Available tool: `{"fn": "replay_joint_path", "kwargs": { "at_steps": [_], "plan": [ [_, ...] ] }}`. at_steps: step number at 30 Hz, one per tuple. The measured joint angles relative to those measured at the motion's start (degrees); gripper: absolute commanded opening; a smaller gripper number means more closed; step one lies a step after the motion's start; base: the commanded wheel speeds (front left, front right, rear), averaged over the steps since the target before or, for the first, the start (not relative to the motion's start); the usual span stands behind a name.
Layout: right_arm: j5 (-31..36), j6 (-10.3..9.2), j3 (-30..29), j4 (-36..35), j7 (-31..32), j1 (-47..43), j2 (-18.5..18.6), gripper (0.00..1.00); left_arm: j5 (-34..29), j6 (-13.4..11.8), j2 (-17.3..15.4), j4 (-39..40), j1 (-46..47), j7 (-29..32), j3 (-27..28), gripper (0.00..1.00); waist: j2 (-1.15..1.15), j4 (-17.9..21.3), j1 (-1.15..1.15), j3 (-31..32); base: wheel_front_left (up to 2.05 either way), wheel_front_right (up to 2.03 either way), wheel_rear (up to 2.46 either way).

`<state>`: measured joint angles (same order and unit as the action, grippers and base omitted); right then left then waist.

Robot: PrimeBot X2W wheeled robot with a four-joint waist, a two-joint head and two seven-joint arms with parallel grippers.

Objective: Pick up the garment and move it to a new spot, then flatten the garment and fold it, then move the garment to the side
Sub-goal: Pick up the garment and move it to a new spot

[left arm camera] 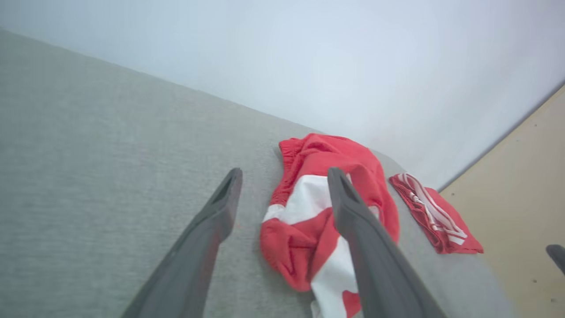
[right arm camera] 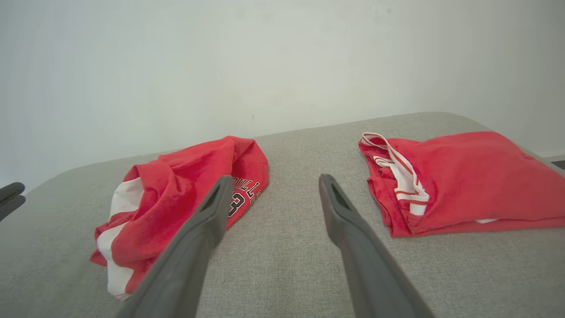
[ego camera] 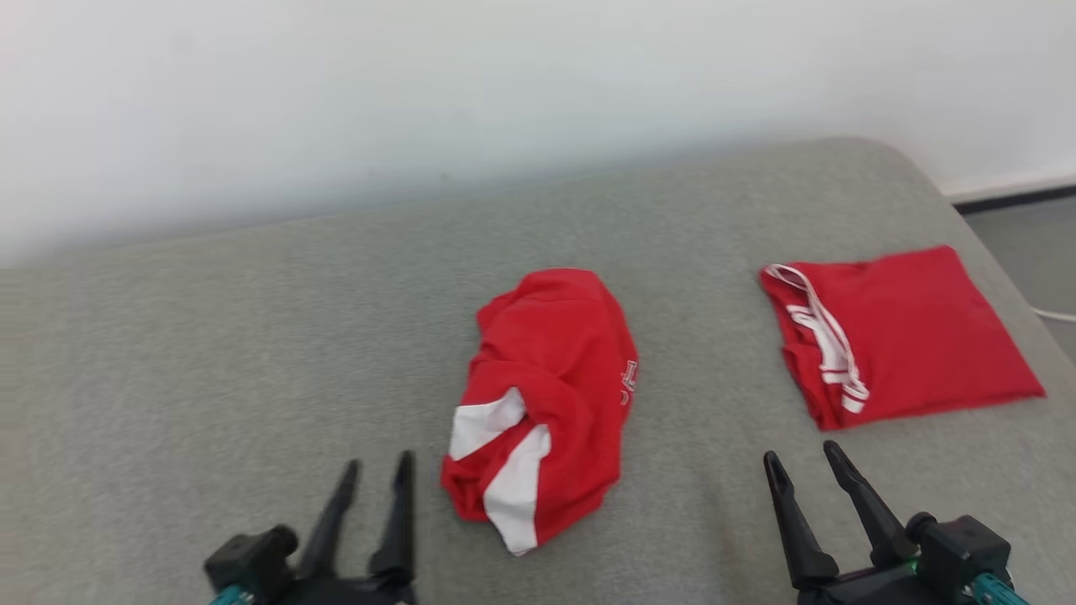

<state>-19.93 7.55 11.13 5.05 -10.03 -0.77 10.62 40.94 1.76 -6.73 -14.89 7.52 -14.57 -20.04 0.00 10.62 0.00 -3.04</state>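
Observation:
The garment [ego camera: 546,395] is a crumpled red piece with white panels, heaped in the middle of the grey padded surface [ego camera: 210,336]. My left gripper [ego camera: 380,462] stands open just to its left, at its near end, holding nothing. In the left wrist view the garment [left arm camera: 304,154] lies partly behind the right finger of that gripper [left arm camera: 284,174]. My right gripper [ego camera: 802,452] is open and empty over bare fabric, to the right of the garment [right arm camera: 176,185]. The right wrist view shows its fingers [right arm camera: 276,179] spread wide.
A second red garment [ego camera: 908,336] with white trim lies folded flat at the right, close to the surface's right edge; it also appears as a folded piece [right arm camera: 476,176]. Beyond that edge are floor [ego camera: 1034,244] and a white cable [ego camera: 1059,315]. A pale wall stands behind.

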Motion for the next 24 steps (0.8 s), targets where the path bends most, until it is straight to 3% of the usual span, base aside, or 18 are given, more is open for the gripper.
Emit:
{"fn": "replay_joint_path", "kwargs": {
  "at_steps": [3,6,10,17,24],
  "plan": [
    [0.5,0.00,-1.2,-1.1,0.5,-1.6,0.0,1.00,-8.6,-1.0,-2.6,4.1,-3.1,-0.3,4.2,1.00,0.00,-2.5,0.00,1.0,0.00,0.00,0.00],
    [0.5,0.00,-2.1,-1.7,0.7,-3.0,0.0,1.00,-15.0,-1.5,-1.3,9.4,-7.6,-0.5,10.9,1.00,0.00,-4.8,0.00,2.0,0.00,0.00,0.00],
    [0.6,0.00,-3.0,-1.8,0.9,-4.8,-0.2,1.00,-21.7,0.7,0.6,11.7,-13.7,-0.5,16.7,1.00,0.00,-7.3,0.00,3.5,0.00,0.00,0.00],
    [0.5,0.00,-4.4,-0.4,0.9,-7.7,-0.9,1.00,-27.6,4.3,1.8,11.1,-18.1,-0.5,21.7,1.00,0.00,-10.1,-0.01,6.0,0.00,0.00,0.00],
    [0.2,0.00,-4.5,1.2,0.6,-9.0,-0.8,1.00,-29.4,5.4,1.8,10.0,-19.0,-0.5,23.0,1.00,0.00,-11.1,0.00,7.0,0.00,0.00,0.00]
  ]
}}
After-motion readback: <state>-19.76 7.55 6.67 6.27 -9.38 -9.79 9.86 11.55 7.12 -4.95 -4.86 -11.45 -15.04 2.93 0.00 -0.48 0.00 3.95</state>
